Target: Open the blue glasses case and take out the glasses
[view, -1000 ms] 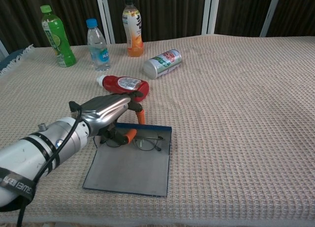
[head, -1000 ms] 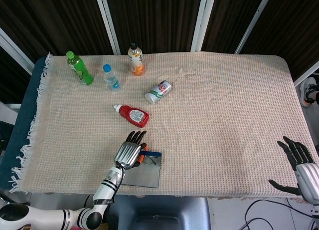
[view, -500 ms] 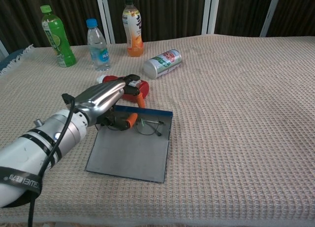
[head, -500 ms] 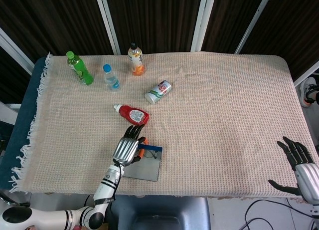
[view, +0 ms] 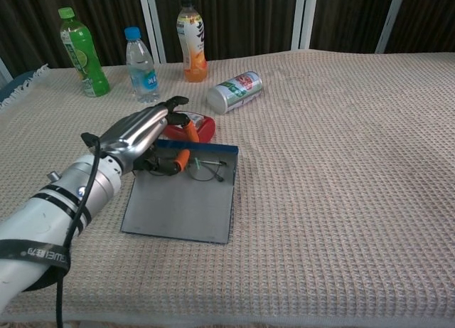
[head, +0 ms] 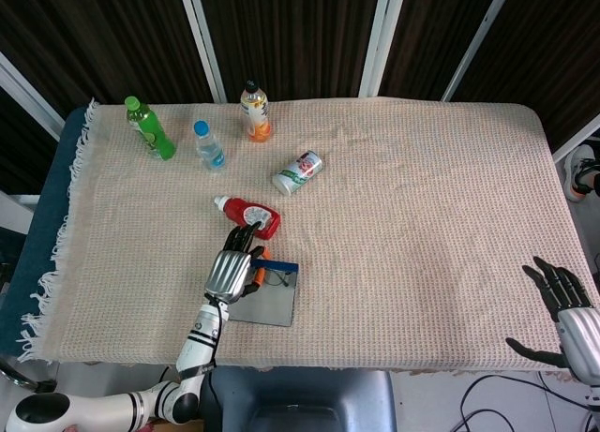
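Note:
The blue glasses case (view: pixel 178 207) is open and held up off the cloth by my left hand, its grey inside up and a blue rim along the far edge; in the head view the case (head: pixel 267 305) is near the table's front edge. The thin-framed glasses (view: pixel 204 169) rest on its far part. My left hand (view: pixel 138 139) reaches over the case's far-left corner, fingers stretched out, orange fingertips (view: pixel 181 157) against the left end of the glasses. Whether it pinches them is hidden. The head view shows the same left hand (head: pixel 232 263). My right hand (head: pixel 567 310) hangs open off the front right corner.
A red ketchup bottle (view: pixel 201 125) lies just beyond the case, close to my left fingertips. Further back are a tipped can (view: pixel 234 91), a green bottle (view: pixel 82 52), a water bottle (view: pixel 142 66) and an orange juice bottle (view: pixel 192 40).
My left hand has moved away from me toward the ketchup bottle, and the open case with the glasses on it was lifted and carried along with it. The right hand has stayed still.

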